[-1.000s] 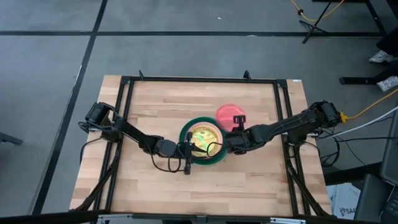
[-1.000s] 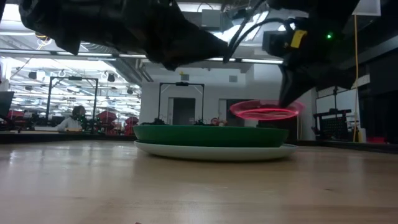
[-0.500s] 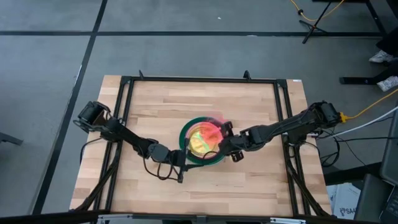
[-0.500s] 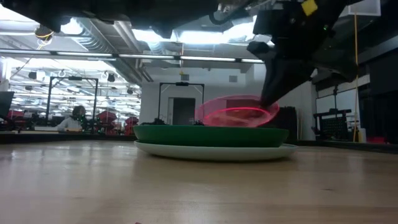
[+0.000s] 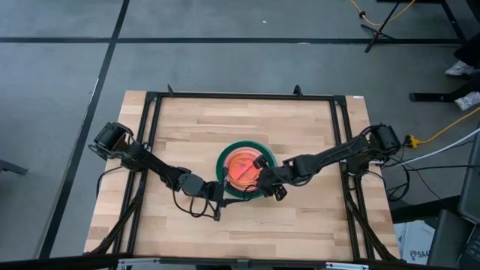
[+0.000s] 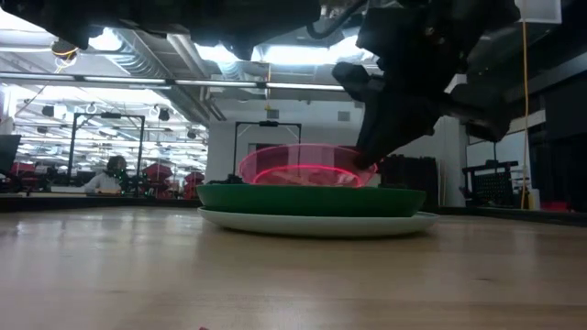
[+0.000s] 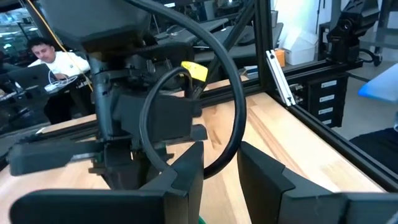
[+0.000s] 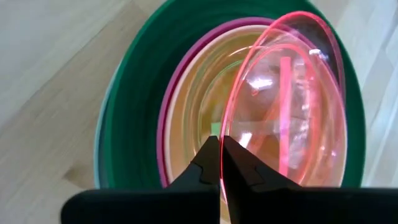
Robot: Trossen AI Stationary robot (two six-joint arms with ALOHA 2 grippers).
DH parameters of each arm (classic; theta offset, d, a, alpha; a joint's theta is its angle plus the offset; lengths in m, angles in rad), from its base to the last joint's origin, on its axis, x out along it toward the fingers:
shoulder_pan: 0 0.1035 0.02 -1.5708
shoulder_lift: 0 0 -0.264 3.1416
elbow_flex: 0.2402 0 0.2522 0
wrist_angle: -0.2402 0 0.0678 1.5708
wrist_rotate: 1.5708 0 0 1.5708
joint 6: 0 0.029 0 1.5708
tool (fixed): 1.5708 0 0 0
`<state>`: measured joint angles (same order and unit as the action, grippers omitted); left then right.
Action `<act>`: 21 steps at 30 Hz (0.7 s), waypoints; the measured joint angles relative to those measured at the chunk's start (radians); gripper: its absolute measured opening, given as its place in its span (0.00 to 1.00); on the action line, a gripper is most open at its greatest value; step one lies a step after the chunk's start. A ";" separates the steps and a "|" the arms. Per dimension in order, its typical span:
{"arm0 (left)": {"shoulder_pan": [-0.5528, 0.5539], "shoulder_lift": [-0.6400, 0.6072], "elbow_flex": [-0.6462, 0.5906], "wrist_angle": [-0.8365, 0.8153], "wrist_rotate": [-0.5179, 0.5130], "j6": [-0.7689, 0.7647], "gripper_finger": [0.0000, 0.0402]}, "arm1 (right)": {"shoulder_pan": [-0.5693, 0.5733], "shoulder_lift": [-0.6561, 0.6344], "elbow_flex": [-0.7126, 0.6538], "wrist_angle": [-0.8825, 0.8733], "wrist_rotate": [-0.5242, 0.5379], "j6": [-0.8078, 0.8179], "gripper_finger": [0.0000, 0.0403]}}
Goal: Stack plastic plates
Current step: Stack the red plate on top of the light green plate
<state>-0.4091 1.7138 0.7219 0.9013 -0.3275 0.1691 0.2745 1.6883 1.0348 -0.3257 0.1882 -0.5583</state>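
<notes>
We see the translucent red plate [image 6: 307, 165] riding roughly level over the stack at the middle of the table [image 5: 300, 217], its open side up and its flat face parallel to the wood (being round, it has no long axis to speak of). In the low view it sits just above the rim of the dark green plate [image 6: 312, 198], which rests on a pale plate [image 6: 316, 223] beneath; whether the red one already touches what lies inside the green plate we cannot tell.

The right gripper [image 5: 264, 174] reaches in from the right side, and its fingers [image 8: 214, 163] are pressed together, pinching the red plate's near rim. So the plate extends away from the gripper, out over the centre of the stack. From the right wrist we look down through it onto the nested plates: a magenta rim [image 8: 165, 121] inside the green, with paler and orange-tinted ones within.

The left gripper [image 5: 218, 196] waits above the stack's near edge, its fingers [image 7: 186, 177] standing slightly apart with nothing between them.
</notes>
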 joint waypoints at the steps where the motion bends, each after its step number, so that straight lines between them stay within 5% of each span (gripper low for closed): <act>1: 0.000 0.000 0.000 0.001 -0.001 -0.001 0.22 | 0.000 0.001 0.000 -0.002 -0.001 0.002 0.00; 21: 0.001 0.000 0.000 0.008 -0.010 -0.005 0.22 | -0.061 0.014 0.000 0.012 -0.075 0.144 0.03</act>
<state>-0.4078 1.7138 0.7219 0.9089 -0.3374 0.1642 0.2137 1.7023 1.0344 -0.3135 0.1132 -0.4142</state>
